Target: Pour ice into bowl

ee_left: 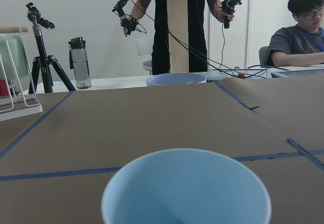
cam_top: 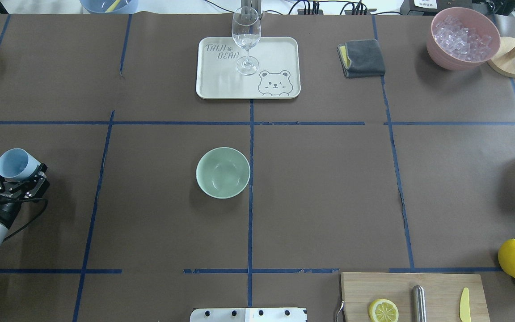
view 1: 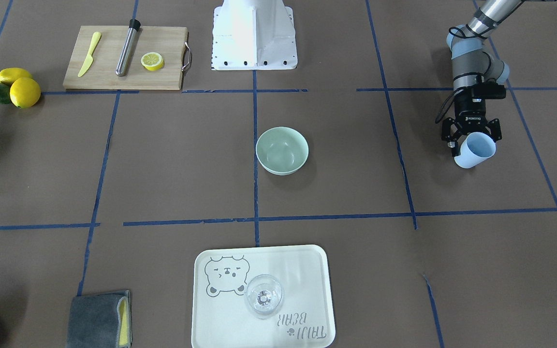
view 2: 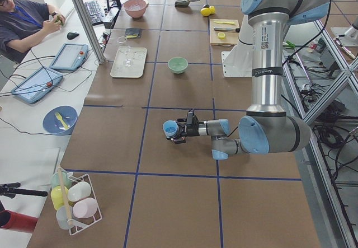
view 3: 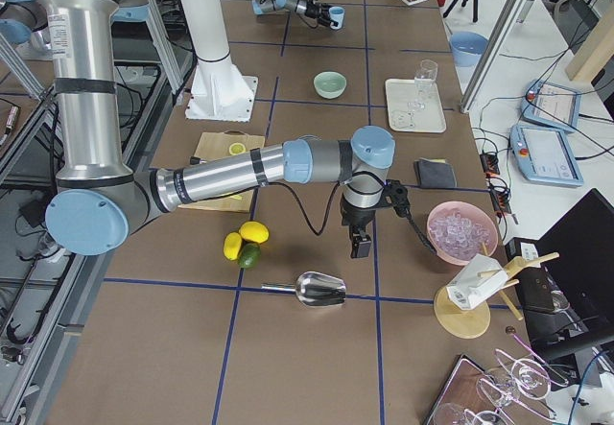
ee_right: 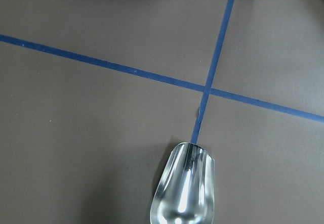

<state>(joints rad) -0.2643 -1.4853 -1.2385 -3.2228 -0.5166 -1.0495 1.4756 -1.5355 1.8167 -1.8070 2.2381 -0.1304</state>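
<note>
Left gripper (cam_top: 16, 181): lower left of the overhead view, jaws open around the light blue cup (cam_top: 14, 164), which tips away from the arm, mouth open; no ice shows inside it in the wrist view.
Bowl (cam_top: 223, 172): mint green, centre of the overhead view, upright and bare inside, well apart from the cup.
Tray (cam_top: 213, 85): upper centre, carrying a clear glass (cam_top: 246, 38).
Ice (cam_top: 461, 35): upper right, heaped in the pink vessel (cam_top: 454, 58), far from both the bowl and the cup.
Right gripper (view 3: 361, 244): seen only in the right side view, pointing down above a metal scoop (view 3: 320, 290); its jaws are parted.
Risk: the cup appears empty, so carrying it to the bowl would likely deliver nothing; the ice probably has to be scooped first, and small slick cubes could skid off the scoop onto the table.
Surface: brown paper (cam_top: 329, 192) gridded with blue tape, a cutting board (cam_top: 409, 297) at lower right.
Room: operators at desks beside the table.
</note>
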